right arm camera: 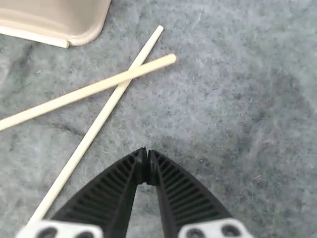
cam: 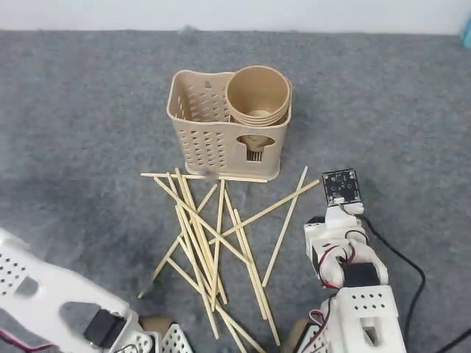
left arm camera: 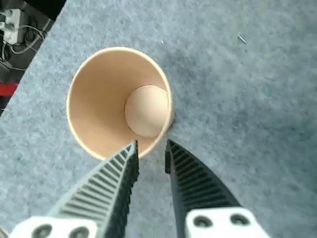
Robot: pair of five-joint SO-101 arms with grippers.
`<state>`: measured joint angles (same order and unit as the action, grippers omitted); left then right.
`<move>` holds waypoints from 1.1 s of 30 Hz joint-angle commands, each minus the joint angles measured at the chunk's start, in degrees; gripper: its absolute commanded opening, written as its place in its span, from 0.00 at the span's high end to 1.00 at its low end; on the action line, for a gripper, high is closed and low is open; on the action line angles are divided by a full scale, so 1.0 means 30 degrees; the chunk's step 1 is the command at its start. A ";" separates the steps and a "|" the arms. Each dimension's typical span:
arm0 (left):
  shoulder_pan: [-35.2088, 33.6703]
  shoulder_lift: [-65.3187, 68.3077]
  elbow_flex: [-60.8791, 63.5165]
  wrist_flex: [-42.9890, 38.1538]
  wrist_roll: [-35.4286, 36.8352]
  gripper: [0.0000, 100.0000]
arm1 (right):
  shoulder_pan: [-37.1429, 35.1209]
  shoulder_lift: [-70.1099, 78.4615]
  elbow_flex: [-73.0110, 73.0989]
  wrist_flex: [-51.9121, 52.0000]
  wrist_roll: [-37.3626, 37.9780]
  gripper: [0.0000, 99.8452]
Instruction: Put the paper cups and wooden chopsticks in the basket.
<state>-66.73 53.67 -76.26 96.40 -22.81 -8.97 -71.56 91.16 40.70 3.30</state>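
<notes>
Stacked paper cups (cam: 257,94) fill the basket's (cam: 199,140) right compartment, with chopsticks (cam: 206,235) scattered on the tabletop (cam: 88,110) just near of it. Another cup (left arm camera: 116,101) opens toward the left claw (left arm camera: 149,147), which is slightly parted at its rim. The right claw (right arm camera: 147,166) is closed and empty.

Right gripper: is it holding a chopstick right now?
No, the right gripper is shut on nothing above the carpet; two crossed chopsticks lie apart from it.

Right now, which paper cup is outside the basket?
The tan paper cup on the grey carpet by the left end effector; the other cups sit stacked in the beige plastic basket.
</notes>
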 commanded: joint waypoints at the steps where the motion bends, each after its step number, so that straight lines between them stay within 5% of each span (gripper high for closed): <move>1: 0.0264 -0.0234 0.1538 -0.2227 0.0322 0.91 | -0.0161 -0.0366 -0.0147 -0.0220 0.0381 0.99; 13: 0.0293 -0.0234 0.5905 -0.5744 0.0322 0.91 | -0.0161 -0.0366 -0.0147 -0.0220 0.0410 0.99; 23: 0.1905 -0.0293 0.9744 -0.5626 0.0352 0.99 | -0.0161 -0.0366 -0.0147 -0.0308 0.0381 0.99; 28: 0.2462 -0.0557 0.9451 -0.5538 0.3311 0.99 | -0.0161 -0.0366 -0.0117 -0.0337 0.0352 0.99; 33: 0.3370 -0.1114 0.7253 -0.2432 0.4044 0.99 | -0.0161 -0.0366 -0.0117 -0.0366 0.0381 0.99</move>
<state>-60.13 53.49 -49.71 81.89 -12.79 -8.97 -71.56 91.16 40.70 3.65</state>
